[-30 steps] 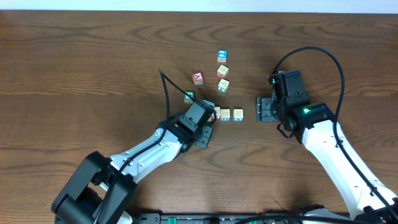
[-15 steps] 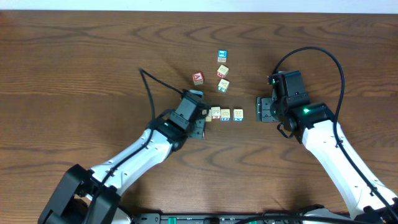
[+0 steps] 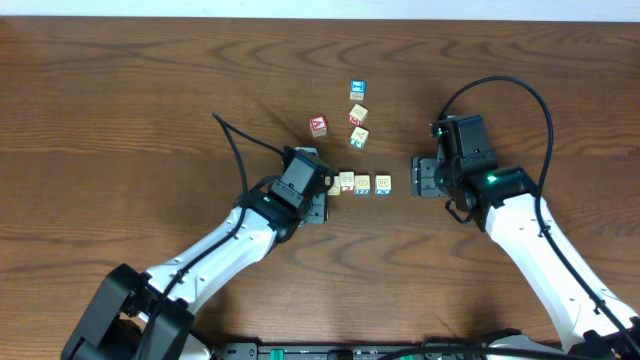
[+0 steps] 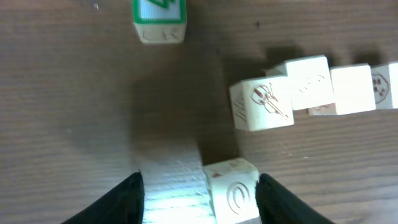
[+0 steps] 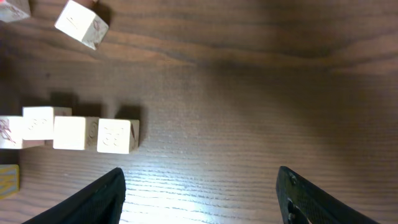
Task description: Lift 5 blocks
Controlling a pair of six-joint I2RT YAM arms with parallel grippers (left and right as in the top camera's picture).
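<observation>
Several blocks (image 3: 363, 184) touching, right tool (image 3: 424, 176) well apart

Overhead looks straight down; both close wrist views share the blocks (image 4: 351, 90).

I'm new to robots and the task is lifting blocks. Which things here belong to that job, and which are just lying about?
Job: row of pale cream blocks; cream pair beyond it; cream block inside the open left pincer.
Lying about: red-faced cube; blue-faced cube; green-faced cube.
</observation>
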